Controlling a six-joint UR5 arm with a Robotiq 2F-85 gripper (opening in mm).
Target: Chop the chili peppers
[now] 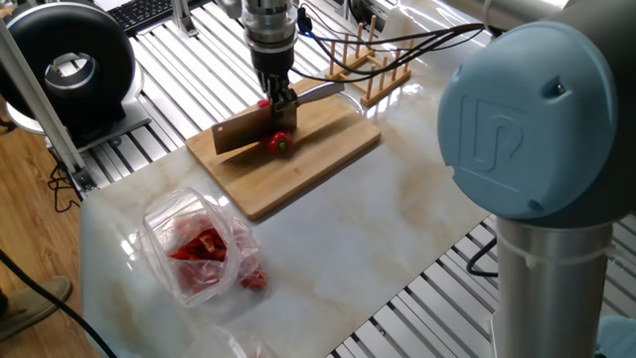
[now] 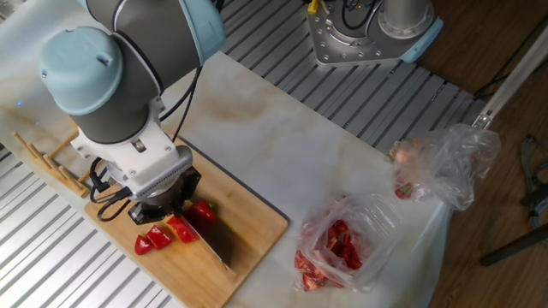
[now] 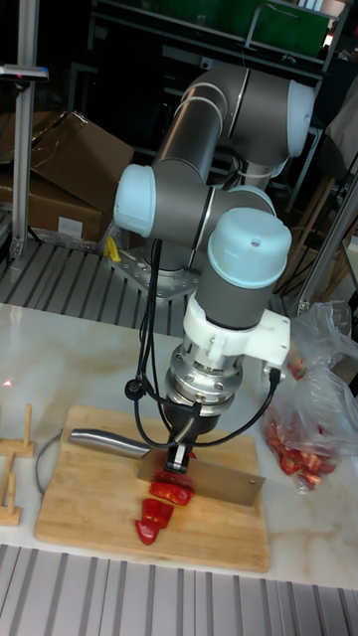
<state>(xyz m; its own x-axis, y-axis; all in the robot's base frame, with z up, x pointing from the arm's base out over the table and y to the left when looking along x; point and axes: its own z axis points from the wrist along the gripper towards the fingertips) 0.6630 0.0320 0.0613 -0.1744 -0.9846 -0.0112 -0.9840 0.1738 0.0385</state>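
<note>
In the tall fixed view, the nearest thing is the wooden cutting board [image 3: 99, 497], lying on the marble table [image 3: 60, 358]. On the board's near half sits a row of red chili peppers [image 3: 159, 507], cut into chunks that run from the front edge up toward the blade. Just behind the pieces, a cleaver [image 3: 214, 482] stands on edge across the board, its steel handle [image 3: 104, 440] pointing left. The gripper [image 3: 182, 455] comes straight down from the arm and is clamped narrowly on the cleaver near where blade meets handle.

From the other fixed view, the blade [image 2: 210, 244] angles over the board [image 2: 248, 231], with cut pieces [image 2: 158, 238] on one side of it and a larger red chunk [image 2: 202, 210] on the other. From one fixed view, that larger chunk [image 1: 279, 144] lies just beside the cleaver's flat face [image 1: 243, 134], near the middle of the board [image 1: 298, 169].

Beyond the board, to the right in the tall view, a clear plastic bag [image 3: 308, 417] with red pieces rests on the table, well apart from the cleaver. At the far left edge a wooden rack [image 3: 12, 447] stands beside the board. Behind everything are cardboard boxes [image 3: 70, 179].
</note>
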